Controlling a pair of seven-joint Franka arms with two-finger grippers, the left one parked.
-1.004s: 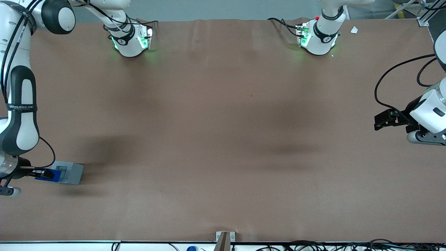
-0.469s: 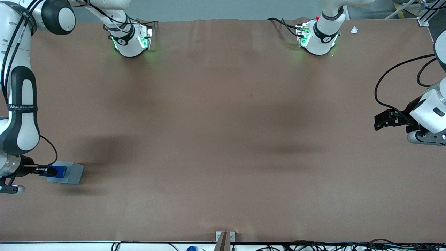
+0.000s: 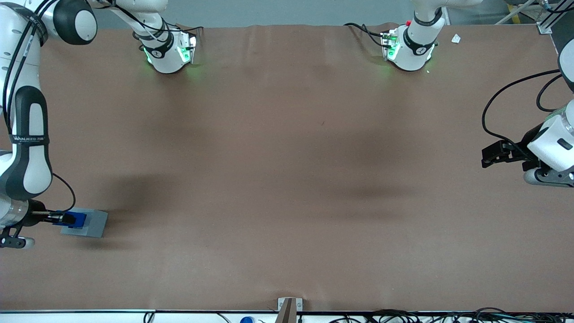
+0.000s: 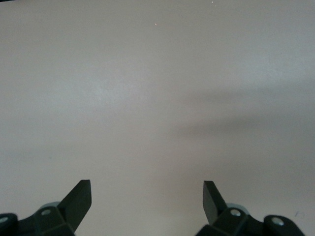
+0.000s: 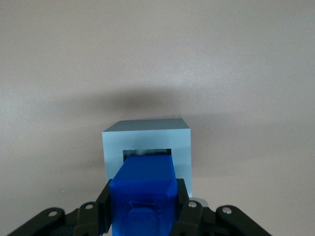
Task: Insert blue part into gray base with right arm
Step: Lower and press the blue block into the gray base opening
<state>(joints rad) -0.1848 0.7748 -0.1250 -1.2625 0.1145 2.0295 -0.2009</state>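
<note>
While the insertion itself looks unfinished, pickup and carry are clearly done, so the task reads as late-stage.

Table [image 3: 287,179]: brown surface; the work sits at the working arm's end, nearer the front camera than the arm bases.

Right arm [image 3: 24,148]: reaches down at that end of the table, its wrist just beside the gray base.

Gray base [image 3: 92,223]: resting flat on the table, square recess facing up; in the right wrist view the gray base [image 5: 147,142] shows its recess partly covered by the blue block.

Gripper [image 3: 63,219]: low over the base's top face; in the right wrist view the gripper [image 5: 142,209] has its jaws pinching the blue part from both sides.

Blue part [image 3: 79,220]: held over the base, roughly above the recess; in the right wrist view the blue part [image 5: 145,189] lines up with the opening, its leading end at the recess edge. Whether it has entered the recess or hangs just above cannot be told.

Done: part grasped, brought to the base, aligned by eye.

Left: press the part down until seated, then let go and lift away.

Judgement: nearly complete, with seating and release outstanding.
</note>
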